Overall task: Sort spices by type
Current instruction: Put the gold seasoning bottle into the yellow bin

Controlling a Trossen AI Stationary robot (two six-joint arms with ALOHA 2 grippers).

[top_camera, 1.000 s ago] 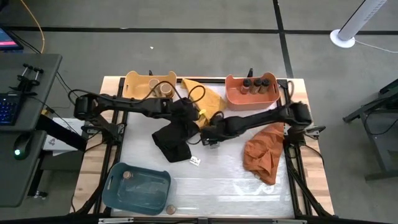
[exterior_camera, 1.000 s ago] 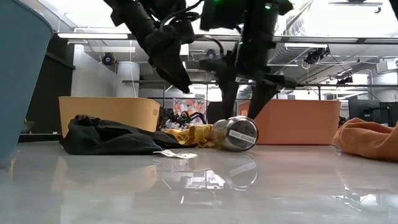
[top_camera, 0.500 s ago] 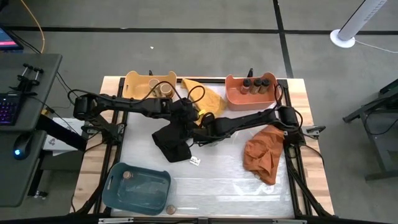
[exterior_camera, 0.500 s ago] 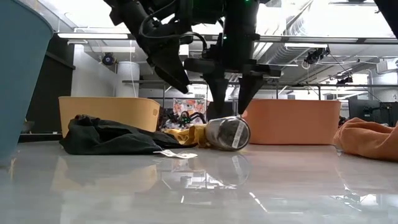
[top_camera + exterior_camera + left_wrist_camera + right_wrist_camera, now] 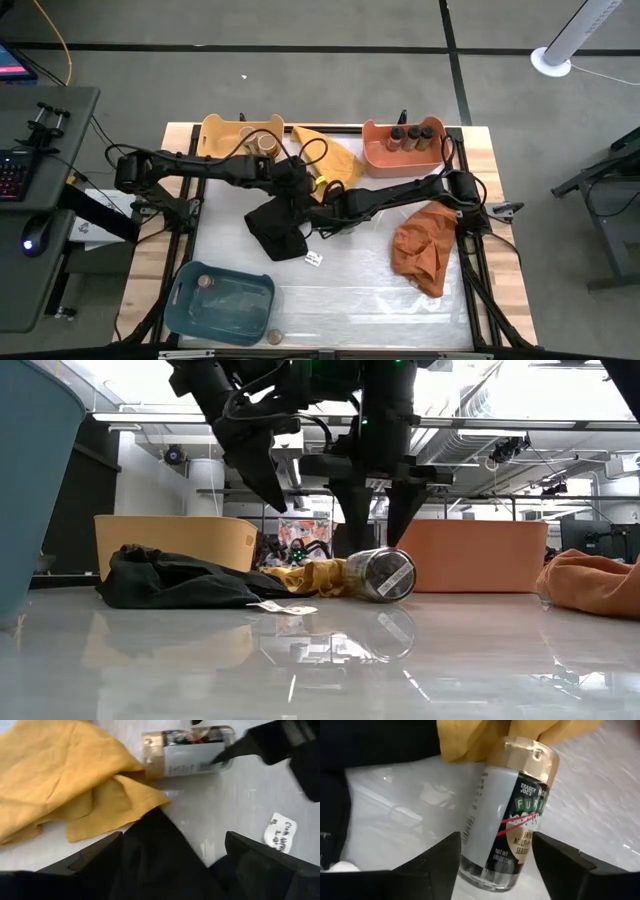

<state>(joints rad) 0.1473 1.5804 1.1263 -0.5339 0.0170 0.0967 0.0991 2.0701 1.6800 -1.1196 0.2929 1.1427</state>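
A spice jar (image 5: 506, 822) with a tan cap (image 5: 532, 757) and a white and dark label lies on its side on the table, its cap end against the yellow cloth (image 5: 60, 775). My right gripper (image 5: 496, 840) is open and reaches down over it. Its fingers stand on either side of the jar's bottom end, just above the jar (image 5: 382, 573) in the low view. My left gripper (image 5: 172, 837) is open and hovers higher (image 5: 265, 485) over the black cloth (image 5: 160, 855). It touches nothing.
An orange bin (image 5: 372, 152) at the far edge holds three dark-topped jars, and a yellow bin (image 5: 215, 132) holds tan-topped ones. A blue bin (image 5: 240, 305) sits near the front with a jar inside and another jar (image 5: 274, 338) beside it. An orange cloth (image 5: 425, 245) lies at right, and a paper tag (image 5: 314, 259) lies mid-table.
My right gripper has stayed nearly in place over the lying jar. The jar has rolled a little one way and back on the table. My left gripper has drawn slightly away from the jar.
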